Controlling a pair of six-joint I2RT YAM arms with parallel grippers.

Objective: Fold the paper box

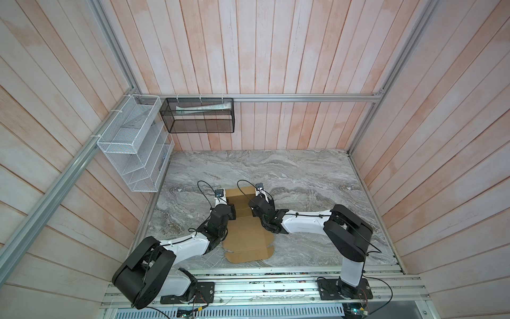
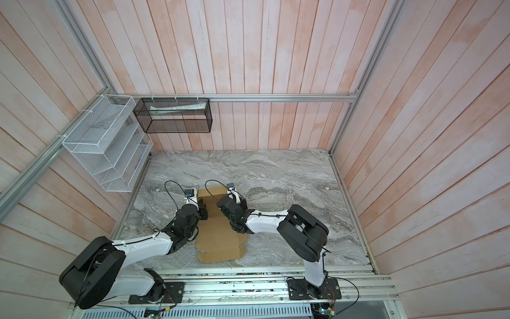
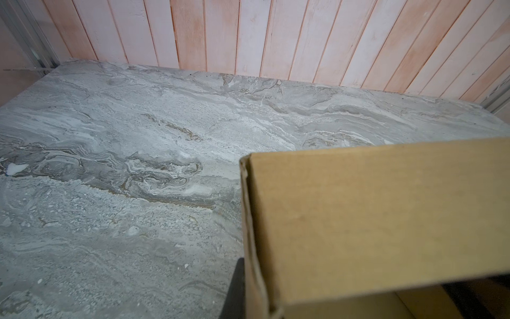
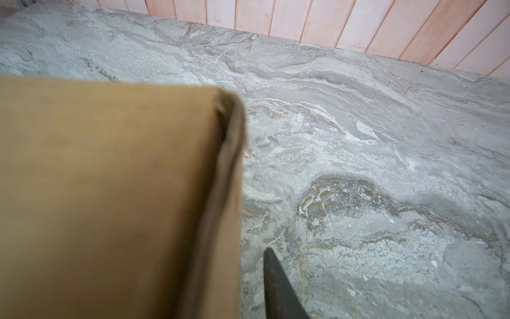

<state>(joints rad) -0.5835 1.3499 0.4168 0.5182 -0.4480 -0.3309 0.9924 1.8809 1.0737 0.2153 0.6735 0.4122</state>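
Brown corrugated cardboard lies near the middle of the grey marbled table (image 1: 303, 176). This is the paper box (image 1: 242, 234), half formed, and it shows in both top views (image 2: 218, 240). Its far part has the sides raised into a shallow tray. The near part, a broad panel with small flaps, lies flat on the table and reaches toward the near edge.

The left gripper (image 1: 232, 211) sits at the tray's left side and the right gripper (image 1: 253, 210) at its right side. They face each other across the tray.

In the left wrist view the upper edge of the tray's left side runs toward the camera, and a wide cardboard panel (image 3: 372, 215) leans over the tray beside it. One dark finger (image 3: 234, 290) lies tight against the outside of that side, and its partner is hidden by the cardboard. The jaws are closed, pinching the cardboard between them.

In the right wrist view the cardboard (image 4: 110, 193) is blurred. One dark finger (image 4: 278, 292) stands just outside the tray's right side, apart from it, with a strip of table showing between. The other finger is hidden behind the cardboard. These jaws stand slightly parted and clamp nothing.

A white wire rack (image 1: 132, 143) hangs on the left plank wall. A black mesh basket (image 1: 197, 116) hangs on the far one, with something pale inside.
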